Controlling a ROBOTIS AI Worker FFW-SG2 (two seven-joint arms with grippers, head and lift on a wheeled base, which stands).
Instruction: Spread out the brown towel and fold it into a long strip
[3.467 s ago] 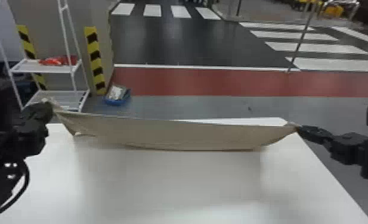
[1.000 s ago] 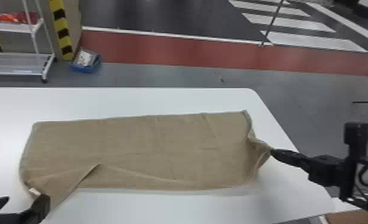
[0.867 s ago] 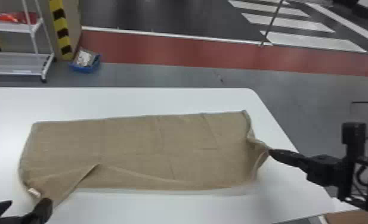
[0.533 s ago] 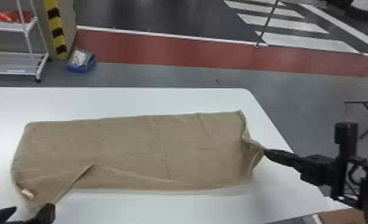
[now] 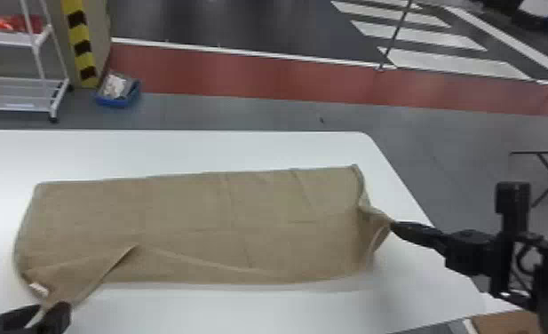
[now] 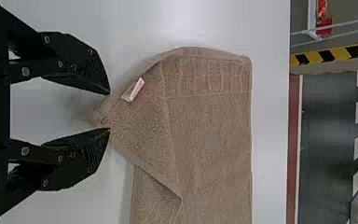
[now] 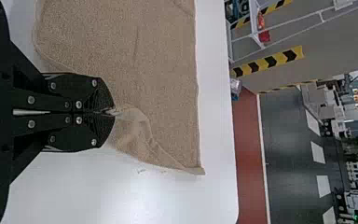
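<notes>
- A flat brown cloth towel (image 5: pixel 188 213) lies stretched from left to right across a smooth white table (image 5: pixel 224 149) in the head view, its far edge nearly straight and its near side partly turned over
- At the towel's near left corner, the robot's black two-fingered left gripper (image 5: pixel 41 312) has its fingers parted, with the tapered cloth tip between them; the left wrist view shows the same gap between the fingertips (image 6: pixel 103 88)
- A small white fabric label (image 5: pixel 38 289) sits on the towel just beside that corner, where a slanting flap of cloth crosses the near side
- At the opposite end, the robot's black two-fingered right gripper (image 5: pixel 392 226) is clamped on the towel, fingers pressed together around a gathered bit of its right end, which bunches into a loop beside the fingertips (image 7: pixel 107 112)
- Beyond the table stand a white metal shelf rack (image 5: pixel 17 40) holding a red bundle (image 5: pixel 8 23), a yellow-and-black striped strip (image 5: pixel 81 44) on an upright panel, and a shallow blue plastic bin (image 5: pixel 117 101) on the grey floor (image 5: pixel 250 113)
</notes>
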